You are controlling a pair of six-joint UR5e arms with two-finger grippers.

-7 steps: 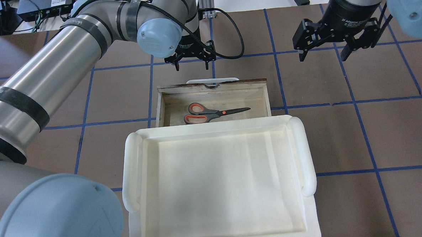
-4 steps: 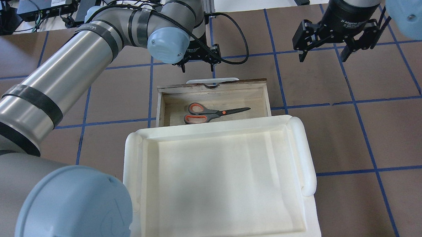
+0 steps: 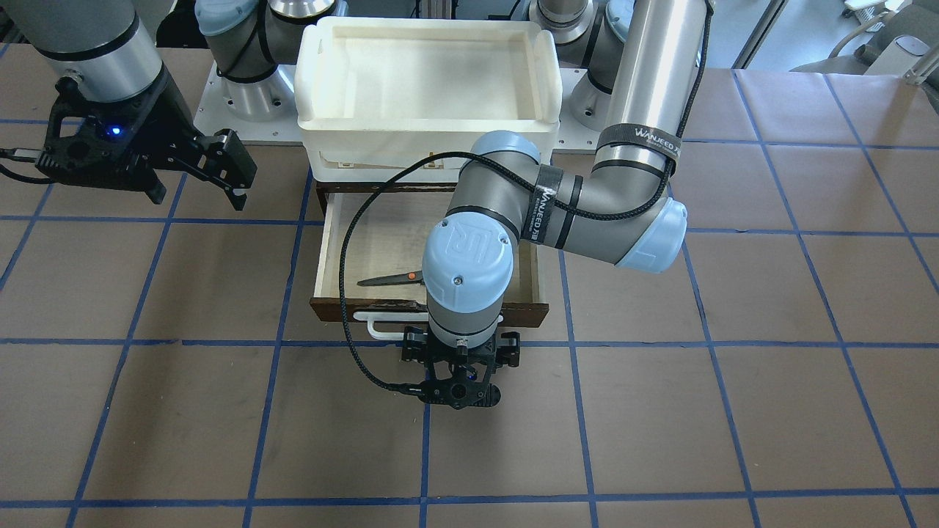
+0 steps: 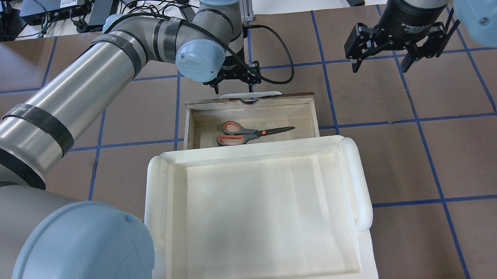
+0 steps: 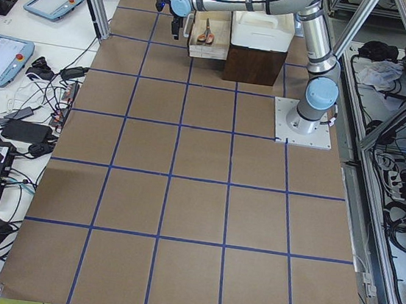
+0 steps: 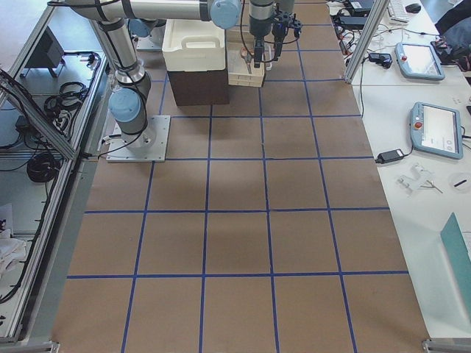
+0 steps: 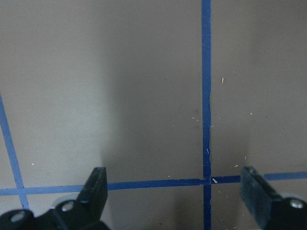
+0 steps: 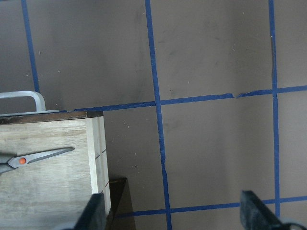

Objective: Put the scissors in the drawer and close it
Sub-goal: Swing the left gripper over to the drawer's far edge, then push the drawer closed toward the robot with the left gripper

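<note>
**Desk:** Left arm first. Where is it?

**Me:** The left end effector (image 4: 233, 89) hangs just beyond the drawer's white handle (image 4: 267, 93), on the side away from the robot's base. Its fingers (image 7: 97, 189) are spread wide and hold nothing. The wrist camera shows only bare bench (image 7: 144, 96). It's clear of the handle, though the wrist covers that spot from the front.

**Desk:** And the scissors?

**Me:** The scissors (image 4: 248, 133) lie flat inside the drawer (image 4: 313, 115), which is pulled out. Their long axis runs along the drawer front, loops toward the robot's left and blades toward its right. The white tray (image 4: 359, 176) sits on top behind it, with nothing of the task in it.

**Desk:** Right arm?

**Me:** The right end effector (image 4: 379, 66) hovers well off to the drawer's right, fingers apart and empty. The left is much nearer. I'd judge the placing done. What's left is a push on the drawer front toward the base.
</note>
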